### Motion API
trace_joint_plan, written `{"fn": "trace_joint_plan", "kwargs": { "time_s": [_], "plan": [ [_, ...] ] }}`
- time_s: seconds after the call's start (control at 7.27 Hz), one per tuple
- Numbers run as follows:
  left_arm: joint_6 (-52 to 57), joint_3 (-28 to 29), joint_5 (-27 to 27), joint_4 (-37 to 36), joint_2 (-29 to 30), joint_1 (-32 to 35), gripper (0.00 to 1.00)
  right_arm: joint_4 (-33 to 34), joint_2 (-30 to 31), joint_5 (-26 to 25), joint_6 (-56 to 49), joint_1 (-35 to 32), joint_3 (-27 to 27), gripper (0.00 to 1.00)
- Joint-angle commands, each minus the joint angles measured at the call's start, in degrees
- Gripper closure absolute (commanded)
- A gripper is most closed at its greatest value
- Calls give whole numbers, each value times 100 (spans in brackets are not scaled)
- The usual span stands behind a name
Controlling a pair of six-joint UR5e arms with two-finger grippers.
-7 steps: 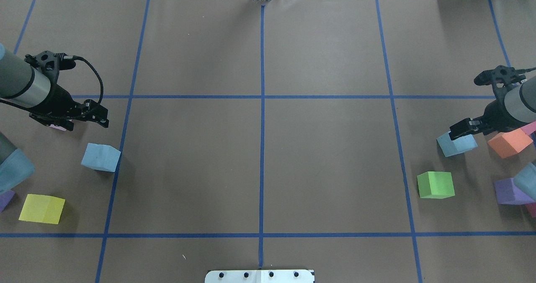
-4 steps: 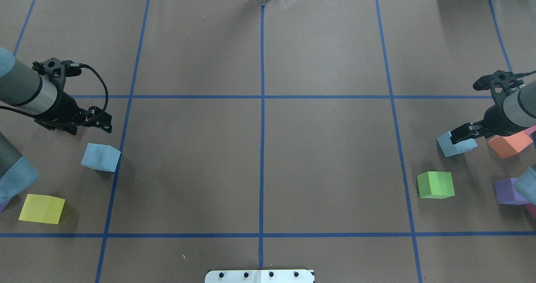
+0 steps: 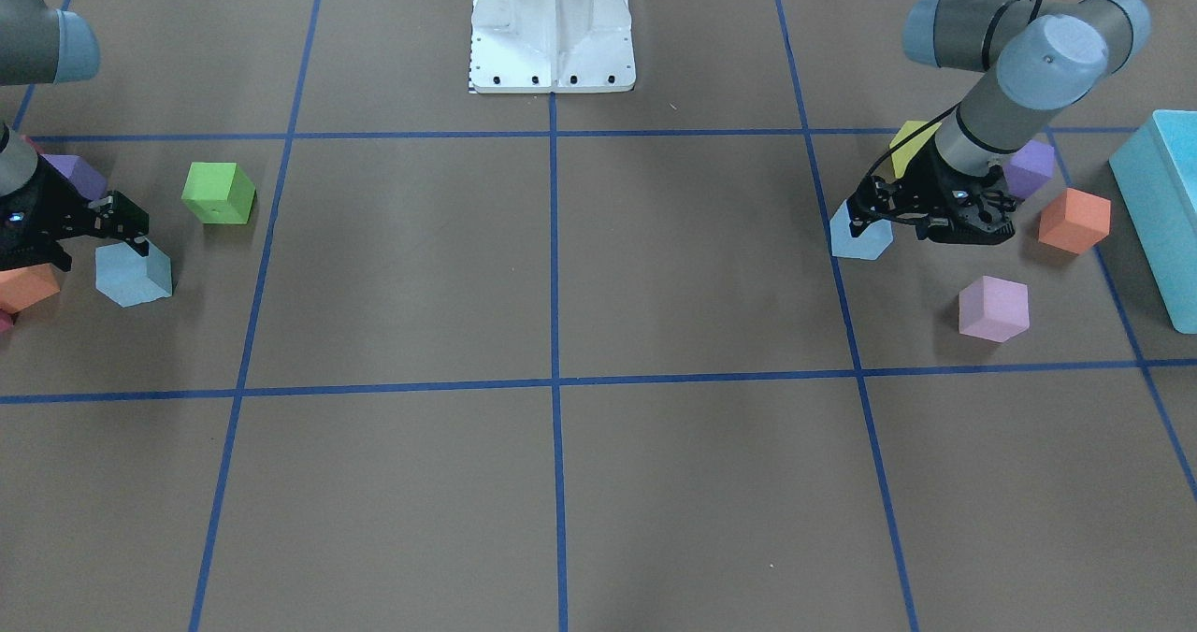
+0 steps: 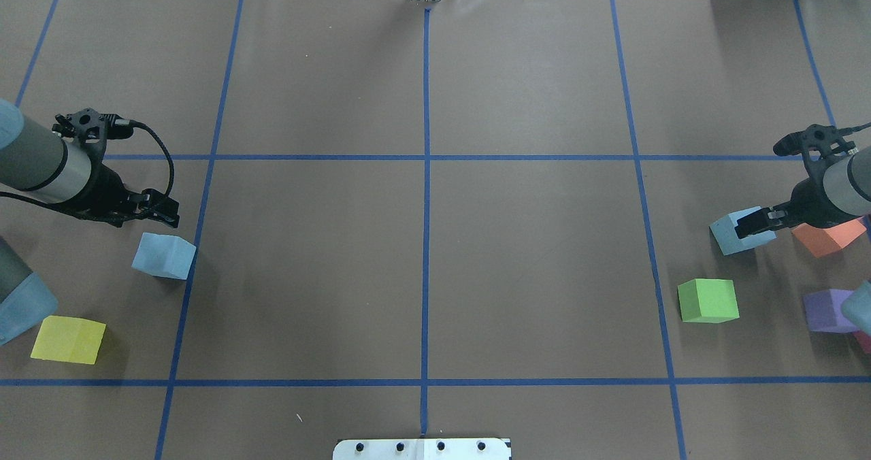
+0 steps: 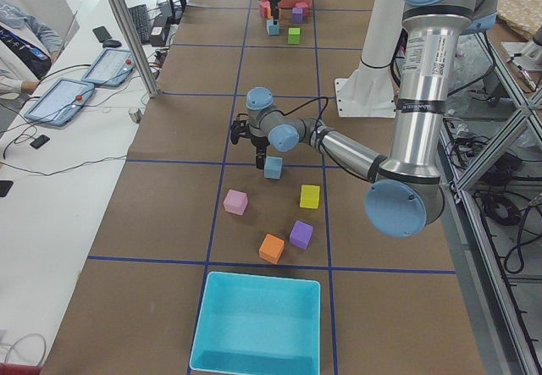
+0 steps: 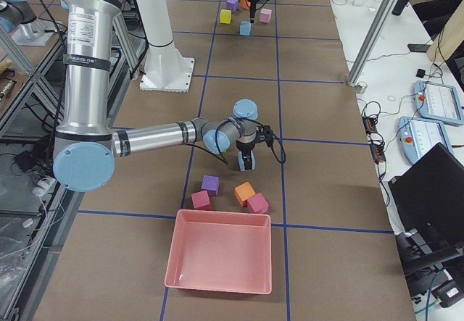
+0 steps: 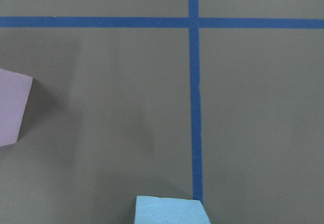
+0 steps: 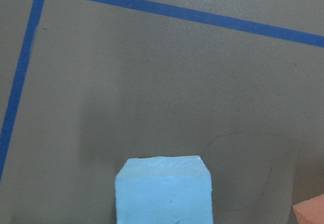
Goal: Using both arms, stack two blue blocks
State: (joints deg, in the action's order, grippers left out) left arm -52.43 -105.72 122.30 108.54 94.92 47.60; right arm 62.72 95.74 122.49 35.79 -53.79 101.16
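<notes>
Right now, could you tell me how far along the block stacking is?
Nothing is stacked yet: the left blue block and the right blue block rest on the table, far apart. In hand: the left gripper hangs over the left block, the right gripper over the right one; neither has closed. Left: grasp, lift, bring together, stack.

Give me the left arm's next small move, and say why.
Probably ease the left gripper sideways over the left blue block, then down around it. In the overhead view the gripper sits beside that block, not above it, and the left wrist view catches only the block's top at the frame's bottom edge. The right gripper is at the right blue block.
</notes>
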Motion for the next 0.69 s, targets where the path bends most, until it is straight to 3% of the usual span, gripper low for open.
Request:
{"fn": "trace_joint_plan", "kwargs": {
  "time_s": [0.0,0.55],
  "plan": [
    [40,-28,-84,18,-35,-32,2,-49,-55,12,207,53,-9,0],
    [40,-10,-84,18,-44,-32,2,-40,-108,-40,218,132,-35,0]
  ]
}}
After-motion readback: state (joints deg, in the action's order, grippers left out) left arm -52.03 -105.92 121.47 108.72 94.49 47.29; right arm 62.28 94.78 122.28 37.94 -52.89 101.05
